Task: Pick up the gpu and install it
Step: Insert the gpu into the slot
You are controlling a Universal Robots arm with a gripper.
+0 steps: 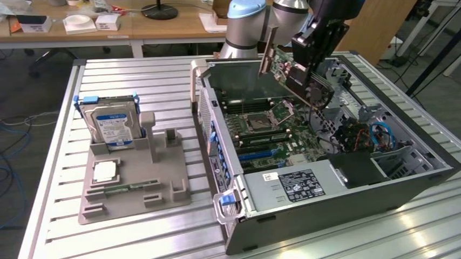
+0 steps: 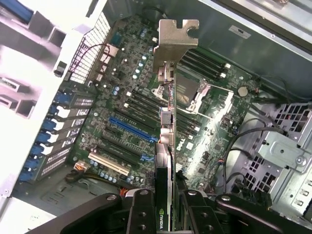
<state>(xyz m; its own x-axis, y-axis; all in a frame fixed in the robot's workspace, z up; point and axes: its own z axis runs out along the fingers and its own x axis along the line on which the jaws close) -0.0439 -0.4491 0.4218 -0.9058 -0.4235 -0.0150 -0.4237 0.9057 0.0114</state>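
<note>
We see the pincer (image 2: 168,212) pinching the gpu (image 1: 288,67) by one end. It holds the card edge-on and tilted above the motherboard (image 1: 266,127) in the open computer case (image 1: 324,213). The card's silver bracket (image 2: 175,36) faces away from the pincer.

The gpu (image 1: 292,75) hangs tilted above the open computer case (image 1: 324,221), over the motherboard (image 1: 266,129) lying inside it, clamped in the gripper (image 2: 163,202). To the exterior view's left of the case sits a holder (image 1: 129,202), bearing a hard drive (image 1: 112,127) upright and a memory stick (image 1: 129,188) flat.
</note>
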